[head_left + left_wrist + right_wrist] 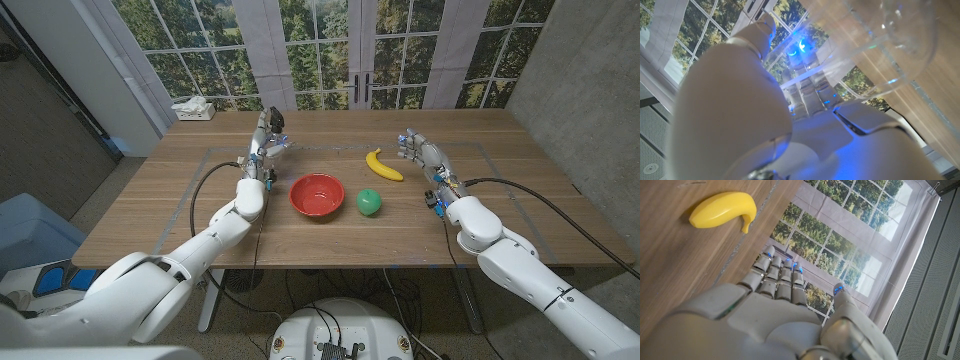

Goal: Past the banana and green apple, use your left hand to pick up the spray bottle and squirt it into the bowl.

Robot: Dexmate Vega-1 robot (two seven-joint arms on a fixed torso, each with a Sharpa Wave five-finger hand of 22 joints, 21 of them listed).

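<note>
Tall windows with trees outside stand behind your wooden bench [330,235], and a white tissue box [194,109] sits on its far left corner.

Your left arm reaches forward along the left side, and your left hand [267,143] is raised near the far left part of the bench with its fingers [279,146] wrapped around the spray bottle [273,124], which stands upright in the grip with its dark head on top. In the left wrist view the clear bottle body [865,45] lies close against the hand [765,115].

Your right hand [424,156] is at the right side of the bench, just beside the banana, holding nothing, its fingers [777,275] stretched out side by side with the thumb set off from them.

A red bowl [317,195] sits in the middle of the bench, to the right of your left forearm and nearer to you than the bottle. Beyond it to the right lies the yellow banana [382,166], apart from the bowl. Your green apple [369,202] rests just beside the bowl's right rim.
</note>
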